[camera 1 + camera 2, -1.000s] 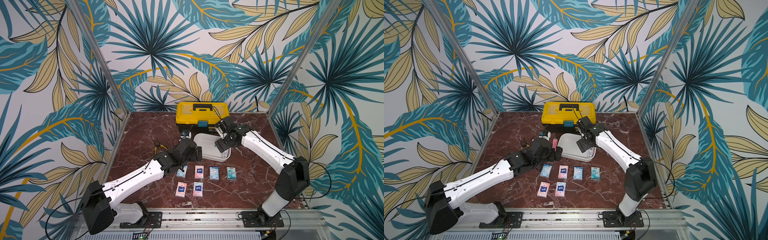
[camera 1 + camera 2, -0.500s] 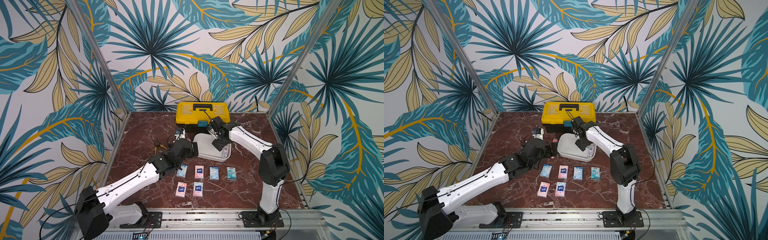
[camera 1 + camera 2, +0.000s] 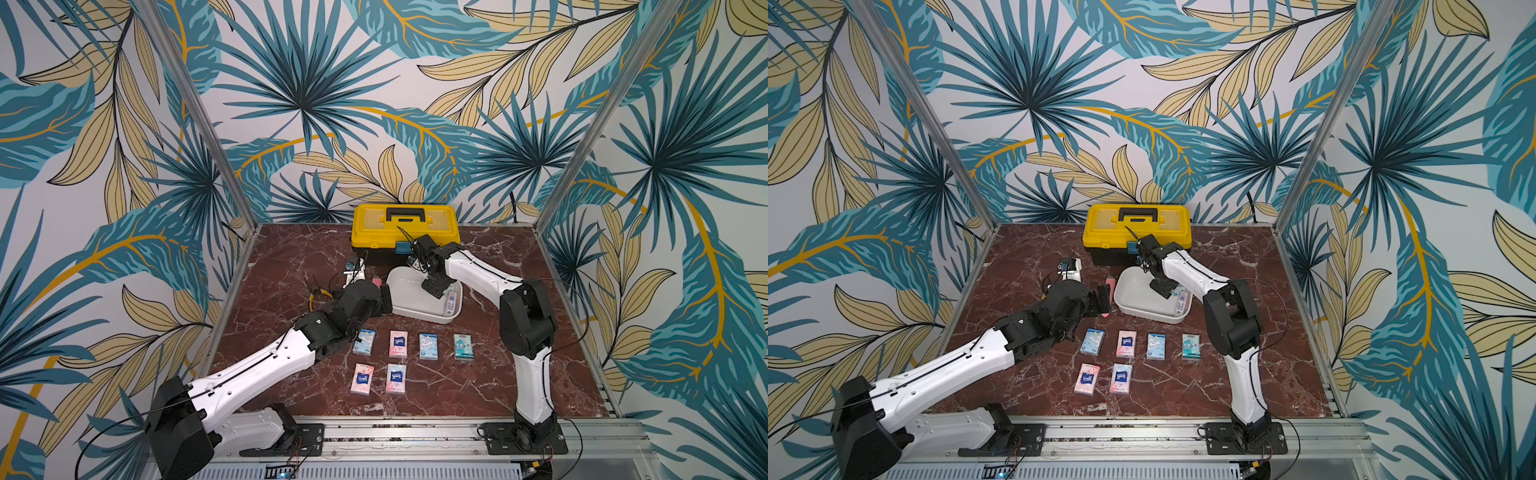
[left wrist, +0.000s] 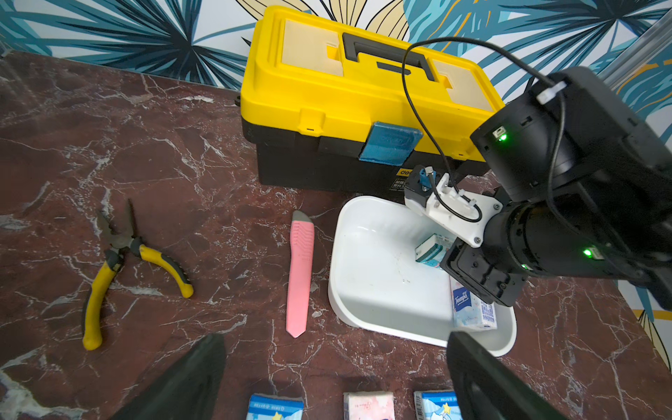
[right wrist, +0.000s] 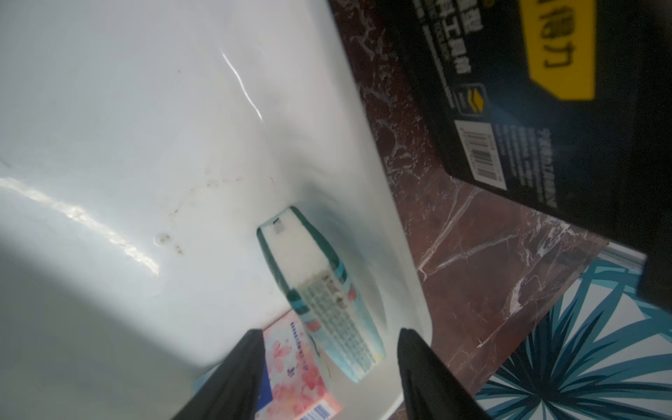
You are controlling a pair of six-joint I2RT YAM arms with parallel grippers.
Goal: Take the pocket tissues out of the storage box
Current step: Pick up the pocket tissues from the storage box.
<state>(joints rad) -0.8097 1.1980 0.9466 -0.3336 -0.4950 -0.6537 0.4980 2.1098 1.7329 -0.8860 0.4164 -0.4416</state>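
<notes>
The white storage box point(image 3: 409, 291) point(image 3: 1138, 295) stands in front of the toolbox. Two pocket tissues lie at its right end: a teal pack point(image 5: 327, 298) point(image 4: 431, 249) on edge against the wall and a pink one point(image 5: 291, 363) point(image 4: 469, 307) beside it. My right gripper point(image 5: 331, 332) point(image 3: 434, 286) reaches down into the box, jaws open and straddling the teal pack. Several more pocket tissues point(image 3: 398, 344) point(image 3: 1126, 344) lie in two rows on the marble in front. My left gripper point(image 4: 336, 338) point(image 3: 384, 297) hovers open and empty just left of the box.
A closed yellow-and-black toolbox point(image 3: 405, 226) stands at the back, close behind the box. A pink utility knife point(image 4: 300, 272) lies left of the box, and yellow-handled pliers point(image 4: 120, 262) lie further left. Metal frame posts bound both sides.
The right arm's elbow has swung in toward the middle, its gripper has settled over the packs at the box's right end, and its jaws have narrowed. The left arm has barely shifted.
</notes>
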